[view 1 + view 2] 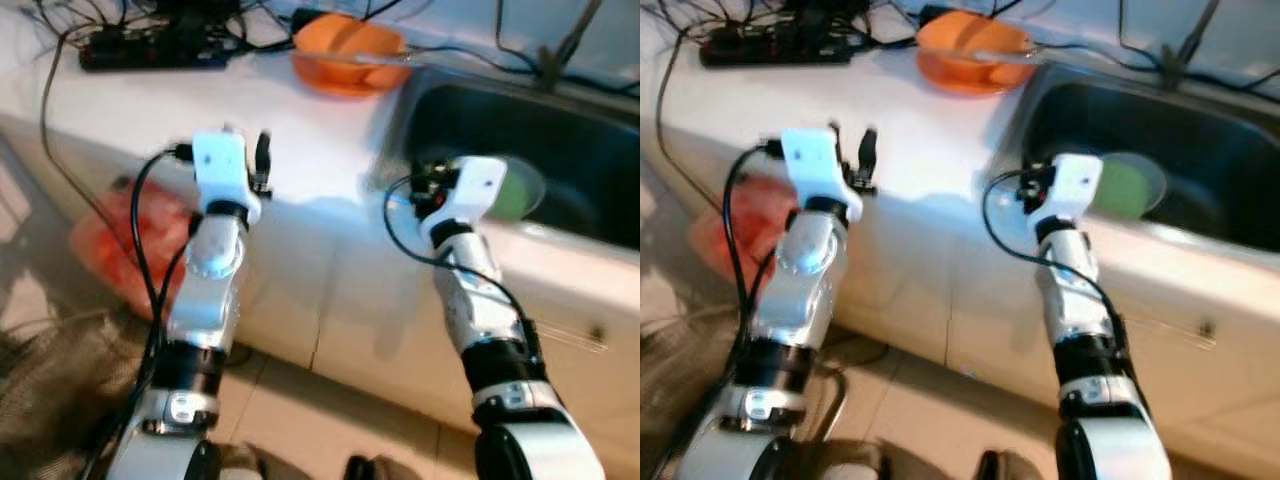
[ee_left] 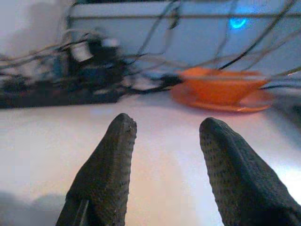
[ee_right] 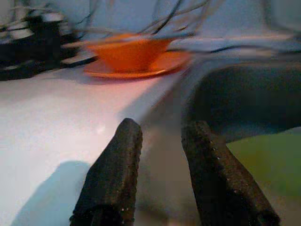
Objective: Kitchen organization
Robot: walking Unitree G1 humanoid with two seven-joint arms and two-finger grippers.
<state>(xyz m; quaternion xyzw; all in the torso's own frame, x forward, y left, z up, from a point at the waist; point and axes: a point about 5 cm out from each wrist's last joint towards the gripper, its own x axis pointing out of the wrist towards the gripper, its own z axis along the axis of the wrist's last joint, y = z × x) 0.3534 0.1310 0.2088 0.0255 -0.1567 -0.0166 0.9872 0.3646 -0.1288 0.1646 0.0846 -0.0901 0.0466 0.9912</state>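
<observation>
Both claws hover with fingers apart, holding nothing: the left gripper [image 2: 164, 141] over the white counter [image 1: 150, 110], the right gripper [image 3: 162, 141] at the near left corner of the dark sink [image 1: 560, 130]. An orange bowl [image 1: 345, 50] sits on an orange plate [image 3: 141, 68] beside the sink's far corner. A green plate [image 1: 520, 190] lies in the sink. A black power strip [image 1: 150, 50] with cables lies at the counter's back.

Head stereo pair looked down at counter [image 1: 300, 170] and sink [image 1: 560, 150]; both wrist cams sat low over counter, facing orange bowl [image 2: 221, 87], shared upper frame.
</observation>
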